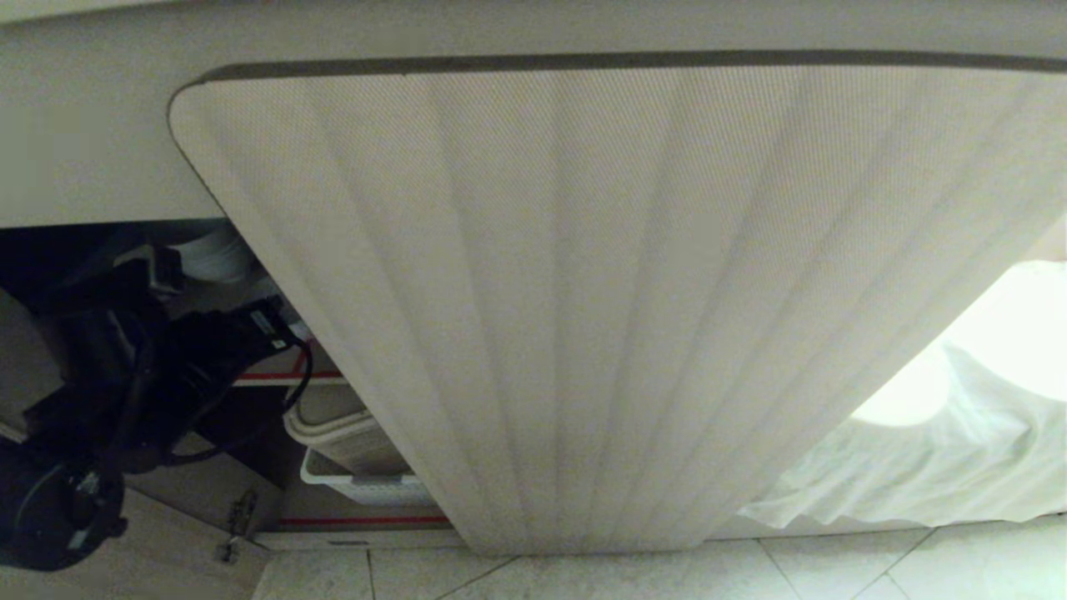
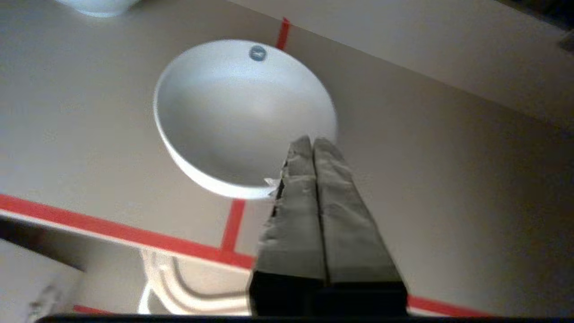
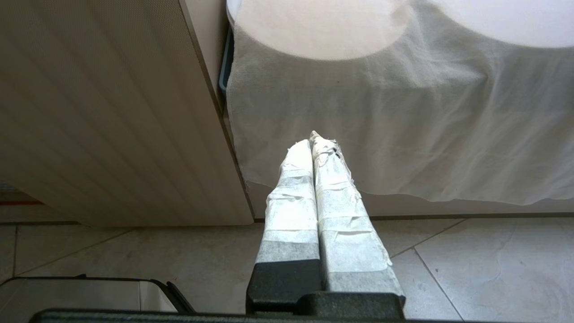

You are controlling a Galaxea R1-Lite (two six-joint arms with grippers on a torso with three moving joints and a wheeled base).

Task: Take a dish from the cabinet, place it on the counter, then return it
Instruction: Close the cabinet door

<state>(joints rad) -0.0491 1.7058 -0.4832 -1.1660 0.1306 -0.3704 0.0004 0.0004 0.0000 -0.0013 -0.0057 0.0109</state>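
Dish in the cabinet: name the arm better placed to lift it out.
Left. Its pincer is shut beside the rim of the dish on the cabinet shelf; the right pincer hangs outside, before a white cloth.

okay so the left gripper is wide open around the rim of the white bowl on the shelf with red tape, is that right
Not quite. The left gripper is not wide open: its fingers are pressed together, closed beside the near rim of the white bowl. The left wrist view shows this. The rest holds: the bowl sits on the shelf marked with red tape.
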